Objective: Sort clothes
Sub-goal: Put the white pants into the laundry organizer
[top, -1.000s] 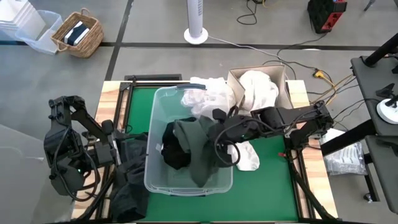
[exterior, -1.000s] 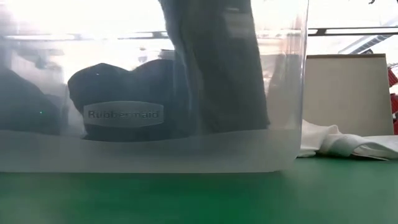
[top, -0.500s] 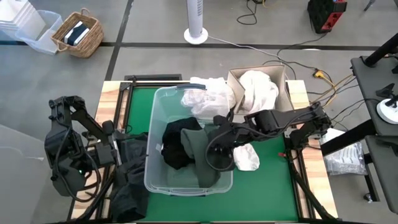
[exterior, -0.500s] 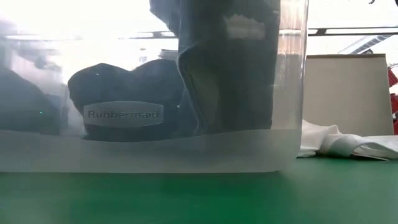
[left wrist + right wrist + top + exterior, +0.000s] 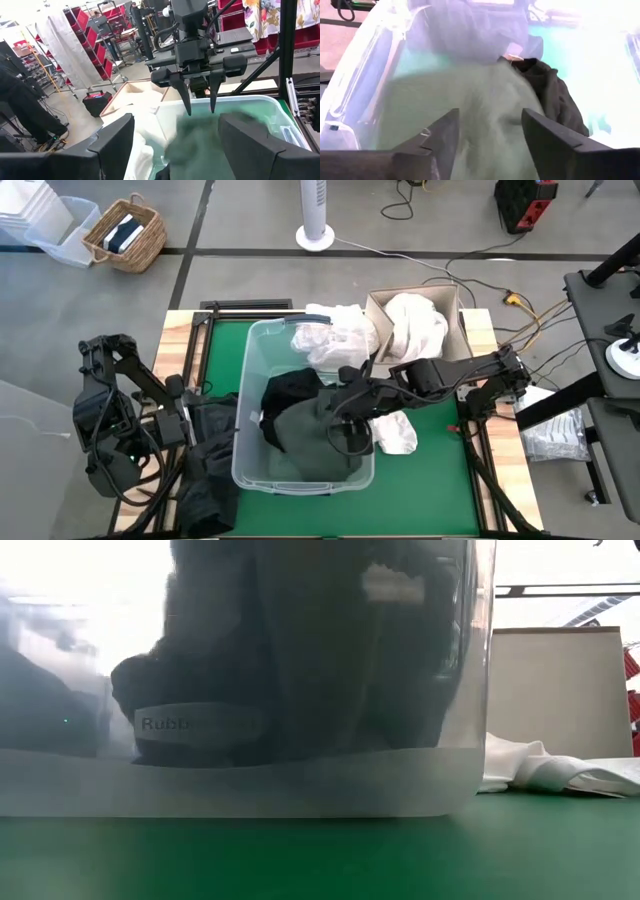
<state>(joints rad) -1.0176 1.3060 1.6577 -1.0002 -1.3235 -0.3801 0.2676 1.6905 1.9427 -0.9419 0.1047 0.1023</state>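
Note:
A dark green garment (image 5: 312, 445) is dropping into the clear plastic tub (image 5: 243, 420), next to a black garment (image 5: 290, 392). My right gripper (image 5: 200, 102) hangs open just above the green garment (image 5: 470, 110), fingers pointing down, nothing between them. My left gripper (image 5: 175, 150) waits open at the table's left side, facing the tub. White clothes fill the cardboard box (image 5: 415, 325), lie at the tub's far end (image 5: 335, 332) and lie right of the tub (image 5: 397, 435). Dark clothes (image 5: 208, 465) are heaped left of the tub.
The tub takes up the middle of the green mat (image 5: 430, 480). The cardboard box (image 5: 455, 305) stands at the far right. In the low view the tub's wall (image 5: 300, 780) fills the picture, with the box (image 5: 560, 690) behind and white cloth (image 5: 550, 772) on the mat.
My right gripper has moved down a little over the tub and has opened, letting go of the dark green garment. The garment, which hung below the fingers, is falling into the tub beside the black one.

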